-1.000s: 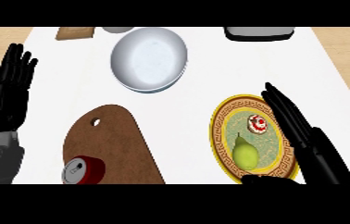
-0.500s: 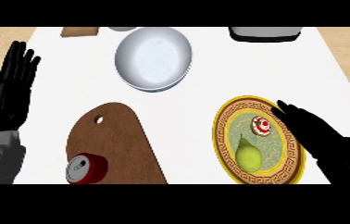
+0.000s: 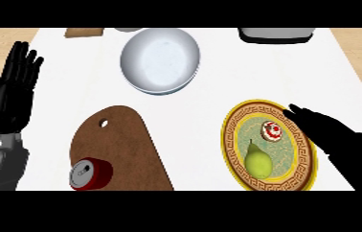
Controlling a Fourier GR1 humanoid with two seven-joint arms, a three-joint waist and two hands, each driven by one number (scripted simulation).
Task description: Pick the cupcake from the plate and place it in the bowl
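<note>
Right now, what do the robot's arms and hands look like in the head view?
Both hands are matte black, with slender segmented fingers. The left hand joins a grey forearm with a smooth rounded casing, seen at the view's lower left. The right hand shows as a plain black shape; its forearm is not visible. No cables, markings or sleeves show on either.

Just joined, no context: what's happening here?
The right hand, fingers open, hovers over the right rim of the plate, beside the cupcake; it holds nothing. A pear shares the plate. The bowl sits further up the counter. The left hand rests open at the left edge. A soda can stands on the cutting board.
</note>
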